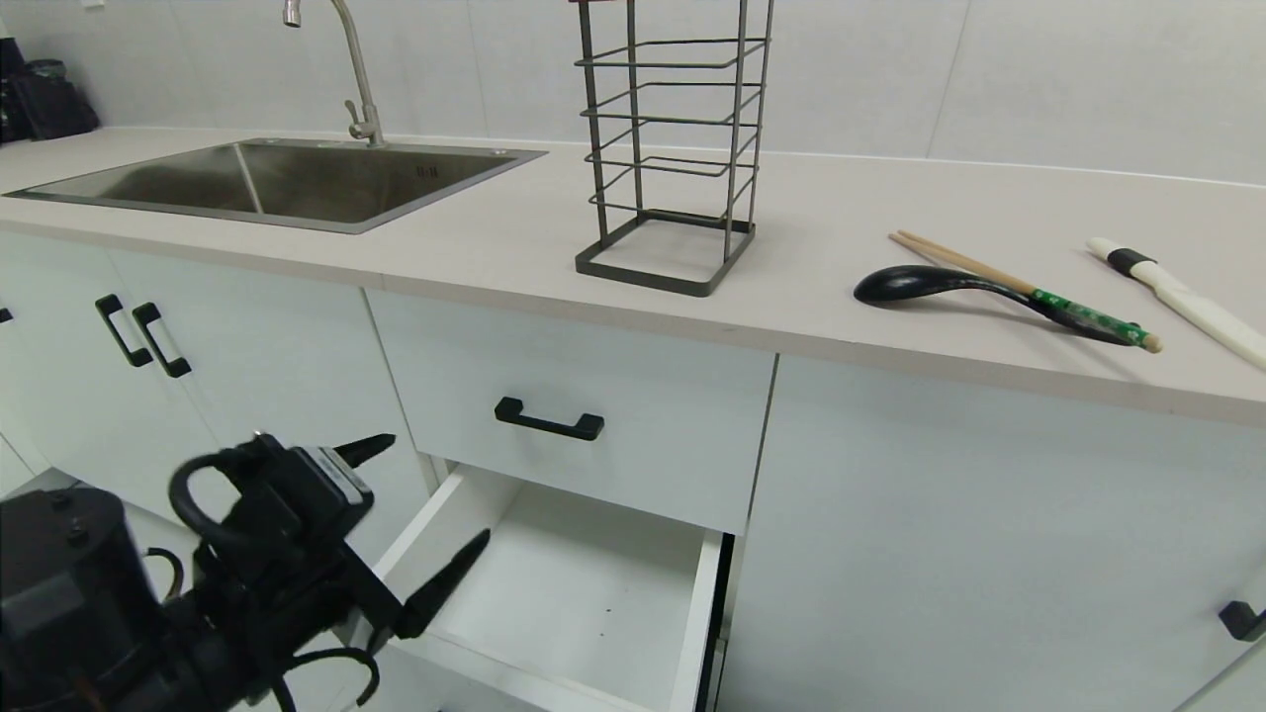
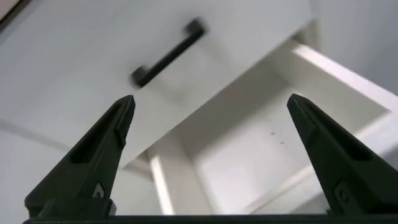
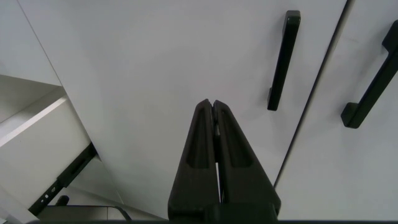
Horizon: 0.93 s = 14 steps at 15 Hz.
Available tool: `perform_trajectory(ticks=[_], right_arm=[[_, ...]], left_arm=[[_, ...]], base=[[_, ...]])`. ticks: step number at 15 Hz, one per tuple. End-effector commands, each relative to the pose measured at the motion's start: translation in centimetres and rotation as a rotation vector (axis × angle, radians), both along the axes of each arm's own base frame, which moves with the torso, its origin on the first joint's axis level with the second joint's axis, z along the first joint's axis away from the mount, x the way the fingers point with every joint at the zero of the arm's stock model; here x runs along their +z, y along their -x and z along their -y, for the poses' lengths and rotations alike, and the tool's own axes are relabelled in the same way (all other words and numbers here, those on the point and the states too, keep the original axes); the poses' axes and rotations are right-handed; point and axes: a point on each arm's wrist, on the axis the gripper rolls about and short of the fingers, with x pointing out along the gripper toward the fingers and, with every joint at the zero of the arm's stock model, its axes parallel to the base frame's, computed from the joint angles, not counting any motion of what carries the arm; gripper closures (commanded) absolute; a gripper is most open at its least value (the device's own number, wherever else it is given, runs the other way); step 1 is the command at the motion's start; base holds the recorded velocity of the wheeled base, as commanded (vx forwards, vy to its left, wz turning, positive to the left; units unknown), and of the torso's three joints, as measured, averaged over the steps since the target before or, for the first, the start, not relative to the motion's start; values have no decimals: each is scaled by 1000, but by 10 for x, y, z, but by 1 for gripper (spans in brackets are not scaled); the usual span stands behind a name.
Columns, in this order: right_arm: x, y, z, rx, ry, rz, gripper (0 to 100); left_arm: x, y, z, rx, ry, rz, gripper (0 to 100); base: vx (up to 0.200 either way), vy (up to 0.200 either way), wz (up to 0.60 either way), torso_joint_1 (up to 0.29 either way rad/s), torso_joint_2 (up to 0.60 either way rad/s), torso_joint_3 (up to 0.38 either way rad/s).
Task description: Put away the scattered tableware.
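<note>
Head view, wire rack (image 1: 641, 274) between sink (image 1: 297, 220), ladle (image 1: 905, 285)

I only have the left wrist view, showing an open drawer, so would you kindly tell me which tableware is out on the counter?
Observer: A black spoon, a pair of chopsticks and a white-handled utensil lie on the countertop, toward the robot's right.
Operator: Thank you. Is the right gripper holding anything?
Observer: No, it is shut on nothing, facing cabinet doors.
Operator: Anything else on the counter?
Observer: A wire rack stands left of the utensils, and a sink lies farther left.
</note>
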Motion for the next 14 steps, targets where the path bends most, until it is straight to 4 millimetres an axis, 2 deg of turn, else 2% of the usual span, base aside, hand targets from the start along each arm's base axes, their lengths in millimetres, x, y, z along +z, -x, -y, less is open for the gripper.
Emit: perform_trajectory(ticks=[1,3,5,9,10,11,12,13,14], right_arm=[[0,0,0,1,0,-2,100],[0,0,0,1,0,-2,100],[0,0,0,1,0,-2,100],[0,0,0,1,0,-2,100],[0,0,0,1,0,-2,100],[0,0,0,1,0,-2,100],[0,0,0,1,0,-2,100],[0,0,0,1,0,-2,100],[0,0,0,1,0,-2,100]], left_arm=[[6,-9,-28,183,128,-69,0],[8,-7,-40,141,170,-133,0],[5,9,-55,113,193,-135,0],[11,39,-78,190,232,-39,0],[9,64,-84,229,234,39,0],[9,69,-85,241,234,58,0],[10,89,-90,300,241,132,0],[12,100,-93,338,233,178,0],[13,105,-94,352,214,204,0]], base=[[0,0,0,0,0,0],[0,0,0,0,0,0],[0,0,0,0,0,0],[0,0,0,0,0,0],[0,0,0,0,0,0],[0,0,0,0,0,0],[0,0,0,0,0,0],[0,0,0,0,0,0],[0,0,0,0,0,0]])
